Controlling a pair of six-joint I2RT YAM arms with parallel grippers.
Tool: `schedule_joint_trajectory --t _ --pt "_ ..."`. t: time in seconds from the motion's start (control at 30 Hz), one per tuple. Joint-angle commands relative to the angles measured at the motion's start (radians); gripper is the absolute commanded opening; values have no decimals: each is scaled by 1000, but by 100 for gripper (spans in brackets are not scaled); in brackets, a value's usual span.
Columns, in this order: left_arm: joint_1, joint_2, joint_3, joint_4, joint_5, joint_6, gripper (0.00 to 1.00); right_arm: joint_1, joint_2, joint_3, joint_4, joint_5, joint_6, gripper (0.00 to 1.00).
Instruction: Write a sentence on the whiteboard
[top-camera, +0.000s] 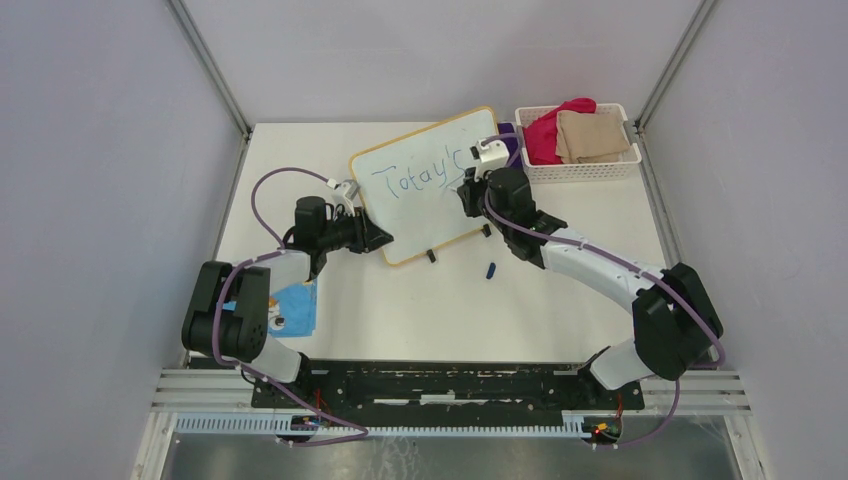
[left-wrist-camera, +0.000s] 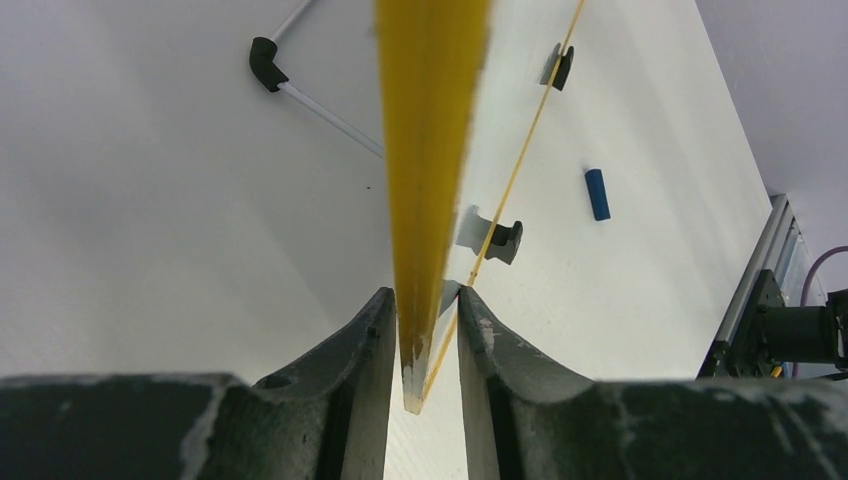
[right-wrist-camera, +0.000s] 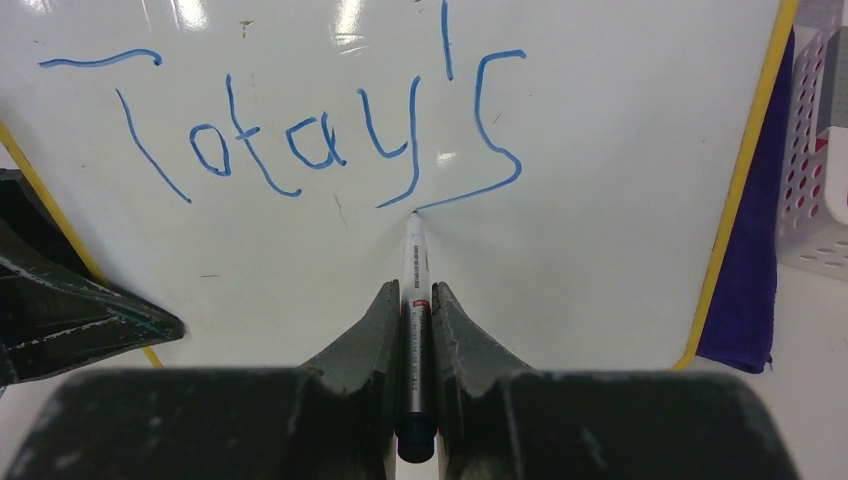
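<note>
Clamping board (top-camera: 425, 215) at its yellow edge, your left gripper (left-wrist-camera: 425, 300) is holding it between narrow jaws. Board is sitting mid-table (top-camera: 570, 310), feet toward arms. Your right gripper (right-wrist-camera: 416, 295) is pinching marker (right-wrist-camera: 415, 255), tip touching board at tail of "s". Sentence (right-wrist-camera: 290, 140) is reading "Totay's", blue ink. Blue cylinder (top-camera: 491, 269) is lying near board's lower edge.

The left arm stretches forward and inward, its left gripper (left-wrist-camera: 425, 300) clamped on the edge of the whiteboard (top-camera: 430, 215). The right arm bends in from the right, elbow out, its right gripper (right-wrist-camera: 415, 295) pinching a marker (right-wrist-camera: 414, 255) lengthwise between its fingers.
</note>
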Motion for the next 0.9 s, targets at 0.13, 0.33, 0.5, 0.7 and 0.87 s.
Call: schedule_joint_trajectory --t 0.13,0.33,0.5,0.7,0.87 --pt "-8 -53 34 -28 -68 62 44 0 -167 -13 13 55 16 0" --pt "-9 -127 29 -89 -173 77 55 1 -281 -67 9 62 26 0" --pt "-9 -228 34 -202 -350 81 64 24 -340 -92 4 73 23 0" --pt "-9 -435 42 -382 -723 3 81 91 -387 -124 -1 120 3 0" --pt "-11 -654 33 -555 -958 -87 100 127 -430 -216 27 164 21 0"
